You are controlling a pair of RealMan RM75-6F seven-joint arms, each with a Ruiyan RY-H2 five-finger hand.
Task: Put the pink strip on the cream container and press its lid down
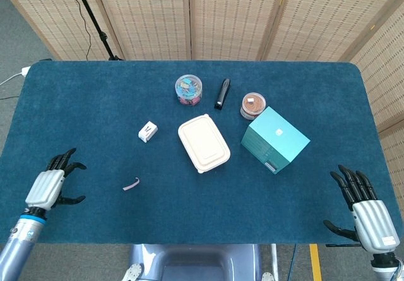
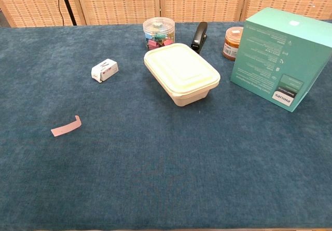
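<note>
— Where's the pink strip (image 1: 130, 184)?
— Lower left, flat on cloth, well apart from the cream container (image 1: 203, 143) at centre.
— Your left hand (image 1: 50, 185)?
— Empty, fingers spread (right hand (image 1: 365, 213) too). I'd pinch the strip's curled end

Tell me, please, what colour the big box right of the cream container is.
The box is teal green with white print, clearest in the chest view.

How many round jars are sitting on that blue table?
2: a clear jar of colourful clips behind the cream container, and a brown-filled jar just behind the teal box. The box might hide something more.
</note>
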